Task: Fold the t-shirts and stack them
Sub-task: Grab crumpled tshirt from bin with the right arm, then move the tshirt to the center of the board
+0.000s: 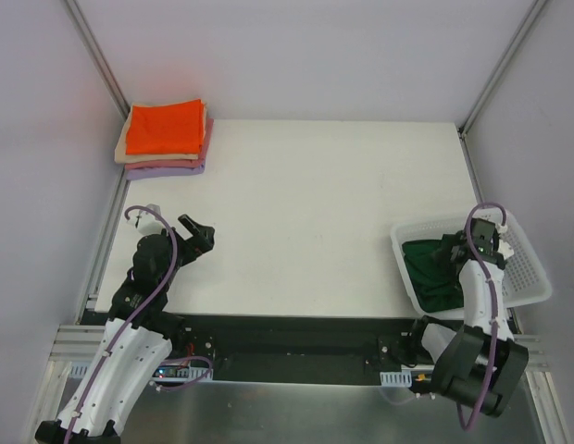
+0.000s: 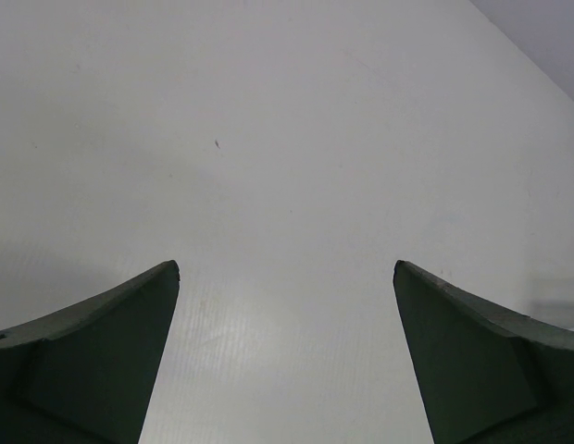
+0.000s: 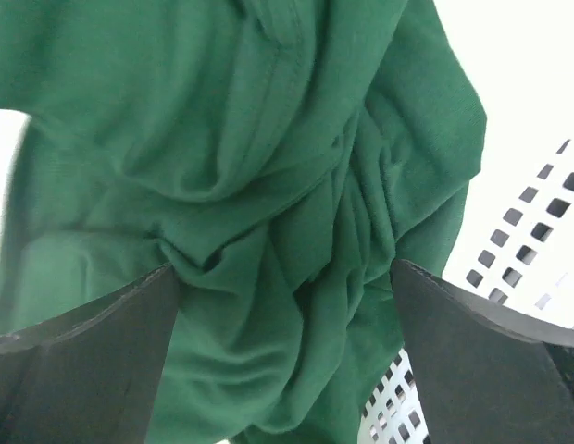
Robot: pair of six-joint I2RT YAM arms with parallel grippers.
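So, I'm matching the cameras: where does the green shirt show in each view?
Top external: green shirt crumpled in the basket, at the right side.
Left wrist: not in it.
Right wrist: the shirt fills most of the frame.
Shared landmark: the basket's white mesh, at lower right in the right wrist view.

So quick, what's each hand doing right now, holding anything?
Left hand: open, empty, over the table.
Right hand: open, holding nothing, over the green t-shirt in the basket.

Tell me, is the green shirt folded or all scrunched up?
Scrunched up. The green shirt lies in crumpled bunches inside the white basket.
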